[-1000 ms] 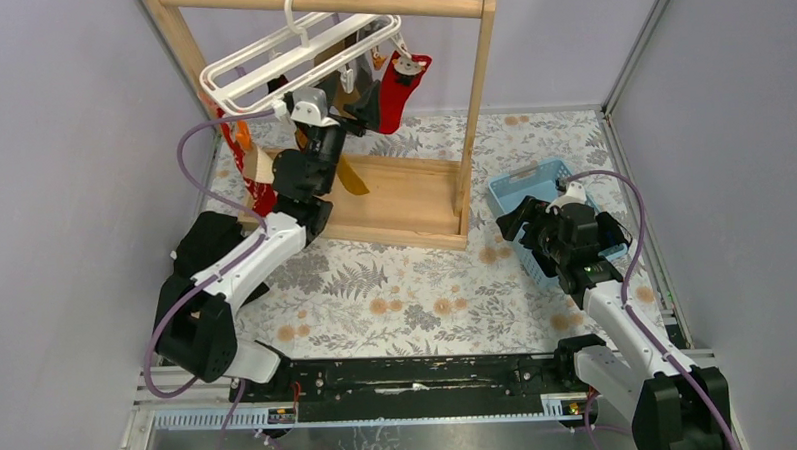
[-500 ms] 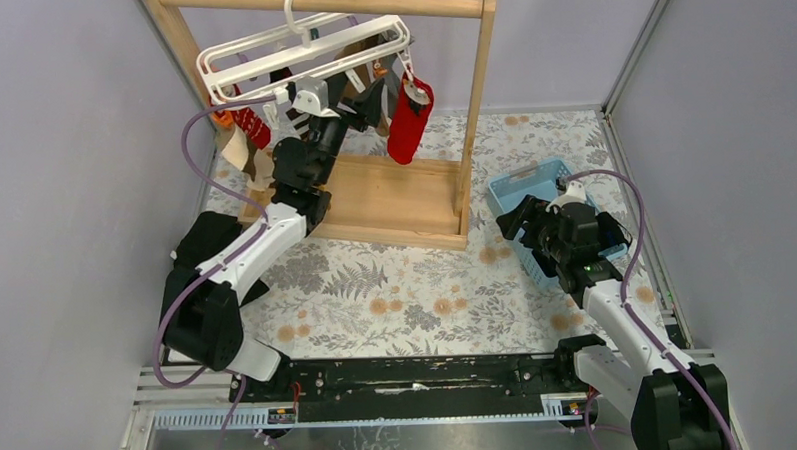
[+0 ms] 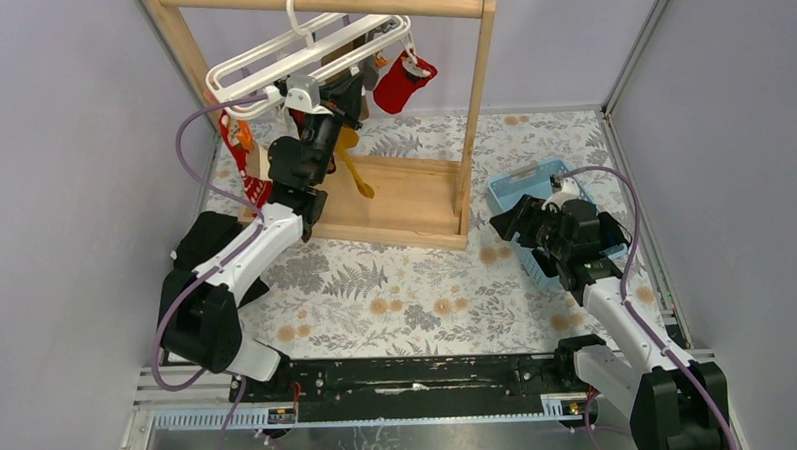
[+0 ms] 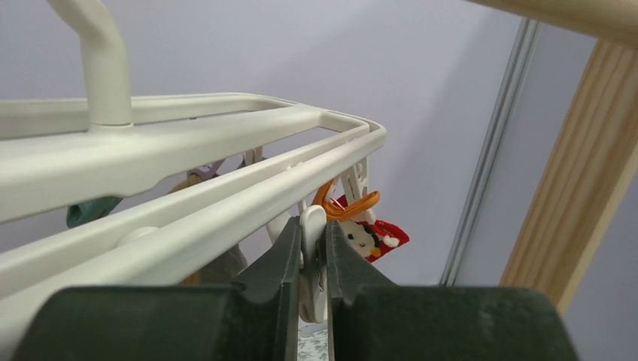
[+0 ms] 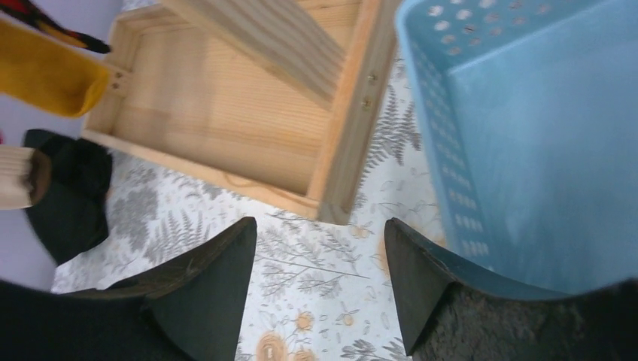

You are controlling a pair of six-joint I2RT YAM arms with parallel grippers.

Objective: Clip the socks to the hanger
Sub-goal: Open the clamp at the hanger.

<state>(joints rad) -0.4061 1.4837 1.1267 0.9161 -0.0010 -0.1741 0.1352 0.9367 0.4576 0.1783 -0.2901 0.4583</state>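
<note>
Now my left gripper [image 4: 314, 244], wide a moment ago, has pinched shut on a white clip [image 4: 311, 219] under the hanger [image 4: 226, 143]; the socks [image 3: 402, 82] already hang there; my right gripper [image 5: 320, 278] stands wide and empty beside the blue basket [image 5: 527, 150], so I judge no sock is ready for that clip.

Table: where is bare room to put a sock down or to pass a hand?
The table is bare between the wooden rack and the arms' bases, and behind the basket by the back wall. Under the hanger it is crowded with socks and the left hand.
</note>
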